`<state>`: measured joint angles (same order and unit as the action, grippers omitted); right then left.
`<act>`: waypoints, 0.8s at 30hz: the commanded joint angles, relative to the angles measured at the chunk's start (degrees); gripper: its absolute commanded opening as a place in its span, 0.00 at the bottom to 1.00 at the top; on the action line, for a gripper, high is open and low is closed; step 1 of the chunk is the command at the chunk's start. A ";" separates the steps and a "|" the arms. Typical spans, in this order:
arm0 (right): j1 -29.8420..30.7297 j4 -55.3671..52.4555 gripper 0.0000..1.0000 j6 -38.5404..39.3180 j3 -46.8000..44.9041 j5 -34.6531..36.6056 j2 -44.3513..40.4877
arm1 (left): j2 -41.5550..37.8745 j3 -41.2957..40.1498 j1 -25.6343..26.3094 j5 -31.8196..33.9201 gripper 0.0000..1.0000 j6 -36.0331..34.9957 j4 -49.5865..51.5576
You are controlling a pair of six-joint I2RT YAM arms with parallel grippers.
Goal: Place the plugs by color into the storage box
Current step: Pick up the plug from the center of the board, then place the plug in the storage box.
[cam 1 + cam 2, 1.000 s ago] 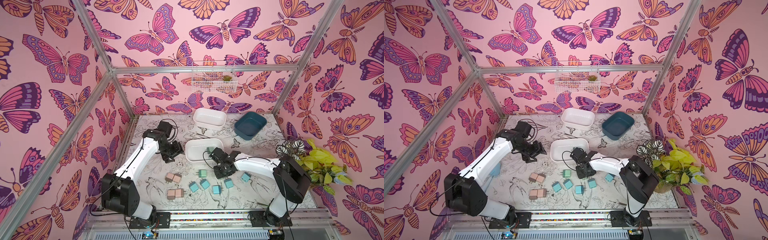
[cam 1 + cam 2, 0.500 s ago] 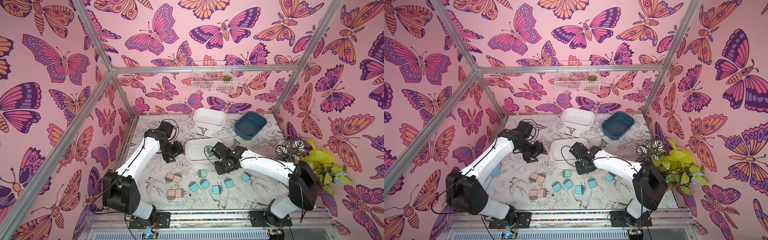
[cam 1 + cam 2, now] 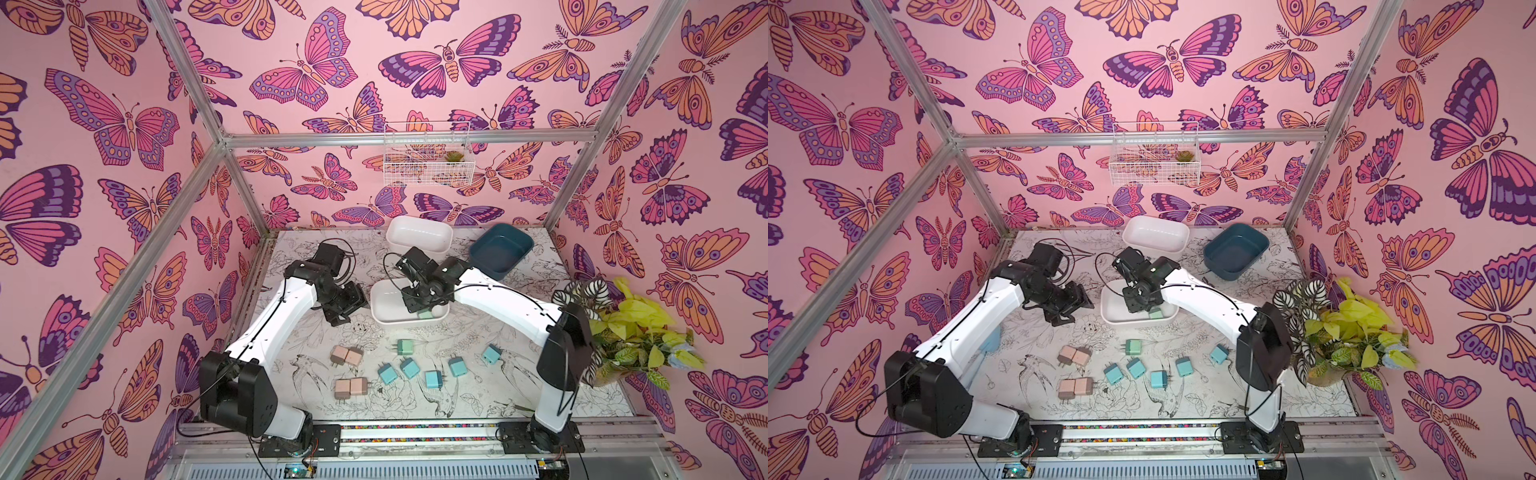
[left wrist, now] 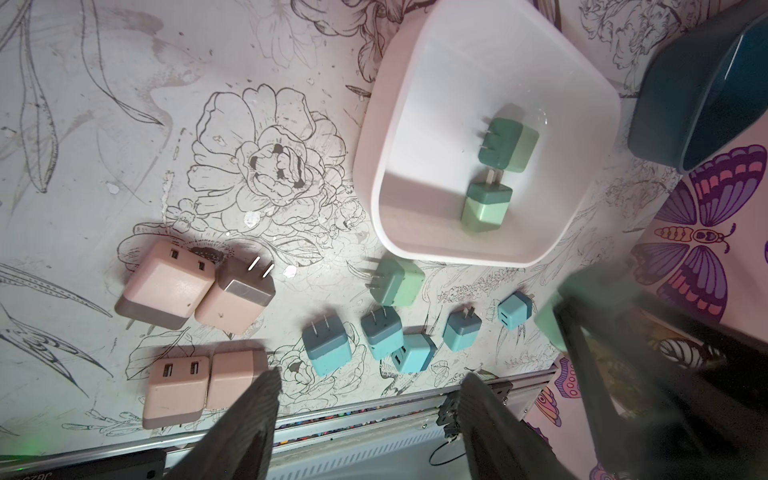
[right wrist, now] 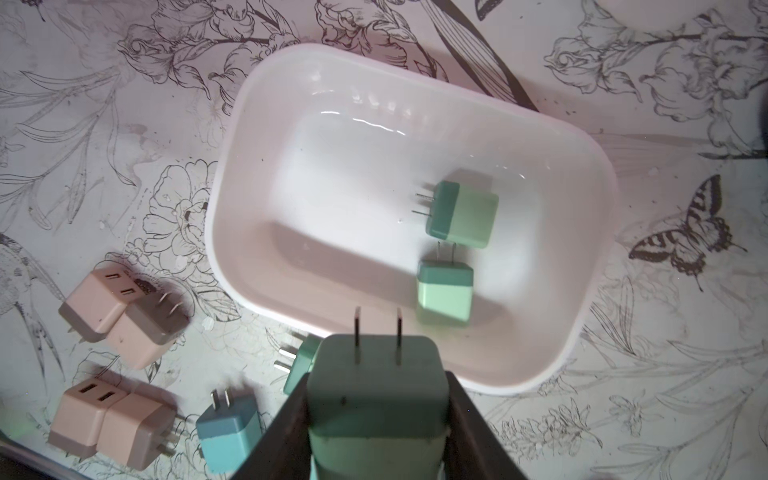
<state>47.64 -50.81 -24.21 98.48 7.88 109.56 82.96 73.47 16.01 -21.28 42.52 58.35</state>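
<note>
Mint plug in right claw

Bright, even overhead light fills both top views, leaving soft shadows on the table; frame bars splay toward the corners. In the right wrist view, glare streaks a wall of the white bin and a broad shadow crosses its floor; the green plug in the right gripper looms dim and soft. In the left wrist view, the fingers of the left gripper and the right arm blur darkly.
</note>
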 commanded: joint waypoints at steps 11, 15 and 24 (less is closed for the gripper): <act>-2.40 3.88 0.42 3.87 11.04 -2.86 16.96 | -5.84 -4.35 -0.45 0.87 0.70 2.72 0.56; -2.80 4.78 0.42 3.07 14.48 -4.17 20.67 | -6.52 -4.31 -0.26 0.80 0.70 3.33 0.62; -2.75 5.70 0.43 1.82 16.44 -4.11 24.82 | -6.68 -4.02 0.27 0.84 0.70 3.29 0.69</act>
<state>45.08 -45.36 -21.41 113.65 3.77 133.32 77.25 69.87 15.88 -20.60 45.54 58.37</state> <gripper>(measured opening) 0.454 0.703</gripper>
